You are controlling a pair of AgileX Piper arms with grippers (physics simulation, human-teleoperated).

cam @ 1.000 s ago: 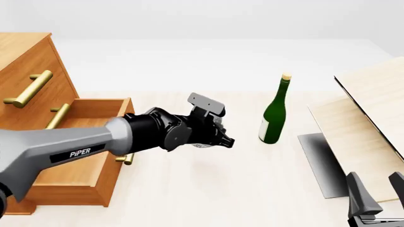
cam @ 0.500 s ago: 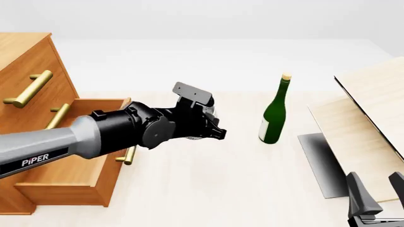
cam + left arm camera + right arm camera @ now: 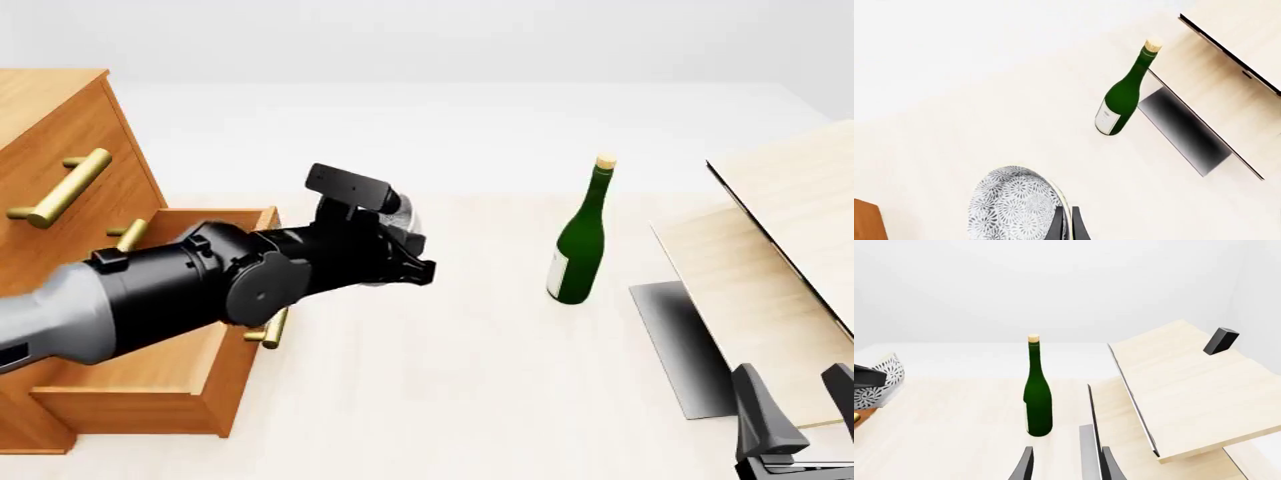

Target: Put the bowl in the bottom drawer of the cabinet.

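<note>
Sim render: blank walls, table.

Left arm: black forearm tube, glossy black wrist housing with rounded joints, flat dark grey camera plate on top — 2 small screws visible. Right gripper: 2 dark grey, tapered fingers.

Colours on my table

My left gripper is black and the bowl is grey-white with flower-like speckles. The wine bottle is dark green (cream cork, white label). The cabinet is orange-brown with brass handles; the boards are pale wood.
</note>
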